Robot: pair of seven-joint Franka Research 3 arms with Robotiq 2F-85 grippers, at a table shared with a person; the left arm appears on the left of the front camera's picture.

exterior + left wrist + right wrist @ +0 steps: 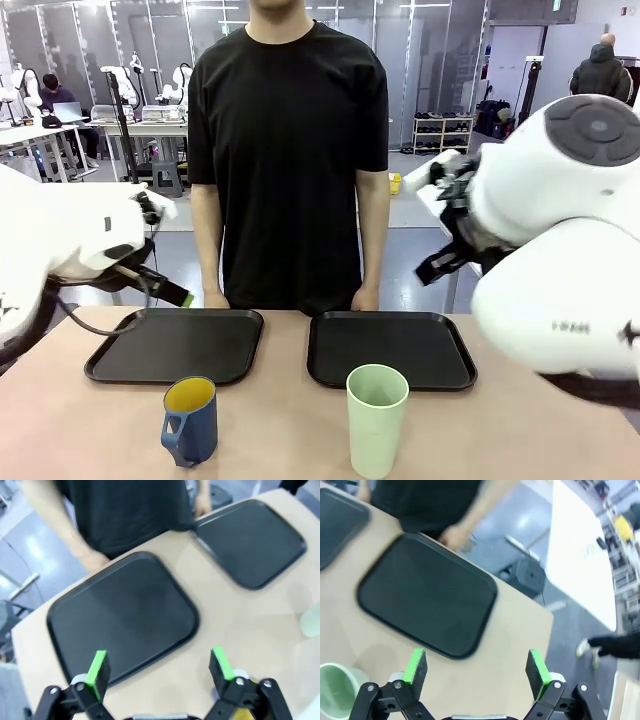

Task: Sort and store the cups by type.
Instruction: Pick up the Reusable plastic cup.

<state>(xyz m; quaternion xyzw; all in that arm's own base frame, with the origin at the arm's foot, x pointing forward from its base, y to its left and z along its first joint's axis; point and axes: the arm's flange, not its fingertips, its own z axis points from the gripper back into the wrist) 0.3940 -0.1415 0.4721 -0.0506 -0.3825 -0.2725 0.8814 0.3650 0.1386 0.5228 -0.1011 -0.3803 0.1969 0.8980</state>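
Left gripper point(159, 667) and right gripper point(476, 667) both gape, empty. Upright mug point(190, 422) lies probably at 5 o'clock of the left gripper; upright tumbler point(335, 690) at 8 o'clock of the right.

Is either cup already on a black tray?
No, the blue mug and green tumbler stand on the table, before the left tray and right tray.

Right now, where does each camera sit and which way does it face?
Front: fixed between the left arm and right arm, facing the person across the table.
Left wrist: above the table, looking down past open jaws at the left tray.
Right wrist: likewise, past open jaws at the right tray and green tumbler.
Shared: both trays.
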